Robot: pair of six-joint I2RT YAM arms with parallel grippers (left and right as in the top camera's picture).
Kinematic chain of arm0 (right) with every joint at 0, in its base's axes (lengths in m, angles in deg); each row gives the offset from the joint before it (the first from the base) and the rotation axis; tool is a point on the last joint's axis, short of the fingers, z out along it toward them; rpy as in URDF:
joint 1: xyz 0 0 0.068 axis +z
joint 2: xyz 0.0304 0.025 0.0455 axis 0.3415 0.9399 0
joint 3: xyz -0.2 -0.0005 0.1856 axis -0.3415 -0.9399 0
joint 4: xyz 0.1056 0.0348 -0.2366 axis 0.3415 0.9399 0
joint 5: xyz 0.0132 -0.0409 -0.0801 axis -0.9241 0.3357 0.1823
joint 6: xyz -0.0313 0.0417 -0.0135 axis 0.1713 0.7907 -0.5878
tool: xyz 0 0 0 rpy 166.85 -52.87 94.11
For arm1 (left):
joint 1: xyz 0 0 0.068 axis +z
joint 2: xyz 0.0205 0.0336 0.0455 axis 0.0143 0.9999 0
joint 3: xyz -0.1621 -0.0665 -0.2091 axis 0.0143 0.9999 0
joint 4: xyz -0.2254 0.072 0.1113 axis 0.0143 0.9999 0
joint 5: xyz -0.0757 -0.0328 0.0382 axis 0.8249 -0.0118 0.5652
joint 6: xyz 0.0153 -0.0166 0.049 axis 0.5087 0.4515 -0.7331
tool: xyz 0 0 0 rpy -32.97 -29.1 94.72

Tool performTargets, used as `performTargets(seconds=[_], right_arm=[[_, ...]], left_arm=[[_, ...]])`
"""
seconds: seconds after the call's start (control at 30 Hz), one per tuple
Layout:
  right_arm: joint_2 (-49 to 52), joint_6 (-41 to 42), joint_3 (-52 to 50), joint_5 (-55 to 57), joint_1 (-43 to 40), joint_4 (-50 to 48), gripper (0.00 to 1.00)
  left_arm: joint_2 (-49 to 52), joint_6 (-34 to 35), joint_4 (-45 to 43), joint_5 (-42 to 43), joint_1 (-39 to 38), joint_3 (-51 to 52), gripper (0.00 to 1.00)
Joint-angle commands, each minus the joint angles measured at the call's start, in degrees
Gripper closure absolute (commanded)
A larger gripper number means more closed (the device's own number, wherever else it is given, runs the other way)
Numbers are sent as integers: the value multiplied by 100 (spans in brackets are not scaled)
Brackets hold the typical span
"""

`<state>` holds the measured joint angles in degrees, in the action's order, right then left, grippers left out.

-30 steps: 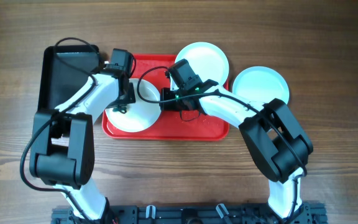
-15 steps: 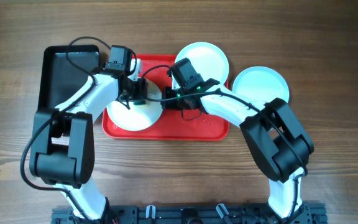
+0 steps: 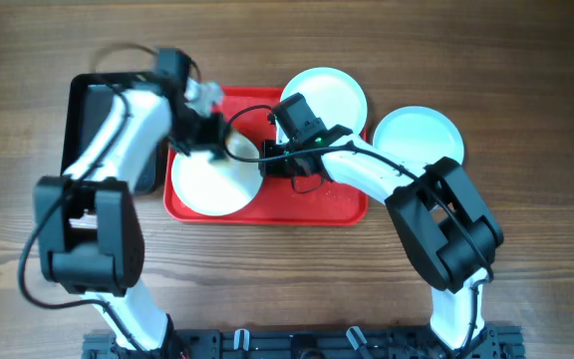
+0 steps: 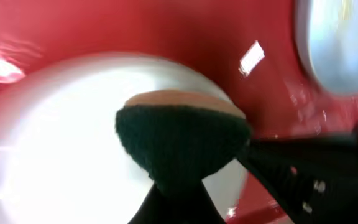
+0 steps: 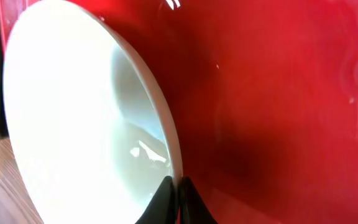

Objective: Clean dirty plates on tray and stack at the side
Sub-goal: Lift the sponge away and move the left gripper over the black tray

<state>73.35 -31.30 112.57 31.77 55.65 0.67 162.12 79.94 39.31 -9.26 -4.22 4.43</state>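
The red tray (image 3: 327, 204) sits toward the far edge of the tabletop (image 3: 526, 80), its right half partly bare. One plate (image 3: 207, 184) fills its left half, almost reaching the left rim. The right pincer (image 3: 267, 163) is clenched on this plate's right edge. A second plate (image 3: 332, 95) overlaps the tray's far right corner. A third plate (image 3: 417, 135) lies on the wood just right of it, with open room toward the right and near edges. The black bin (image 3: 93, 110) stands against the tray's left side. The left pincer (image 3: 210, 128) grasps a sponge (image 4: 182, 140) over the plate's far part. Compared with half a second ago, the left arm has risen and is blurred; the right arm has not shifted.
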Motion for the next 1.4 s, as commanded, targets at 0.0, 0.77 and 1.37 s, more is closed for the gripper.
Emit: performTargets(seconds=[0.0, 0.77, 1.37], right_arm=[[90, -249, 197, -35, -46, 330, 96], [208, 11, 560, 782, 227, 1158, 96], [-1692, -1340, 1080, 6008, 1113, 2245, 96]], left_arm=[[9, 623, 299, -1362, 487, -841, 96], [22, 1261, 446, -1816, 1283, -1058, 96], [96, 1263, 466, -1812, 1290, -953, 96]])
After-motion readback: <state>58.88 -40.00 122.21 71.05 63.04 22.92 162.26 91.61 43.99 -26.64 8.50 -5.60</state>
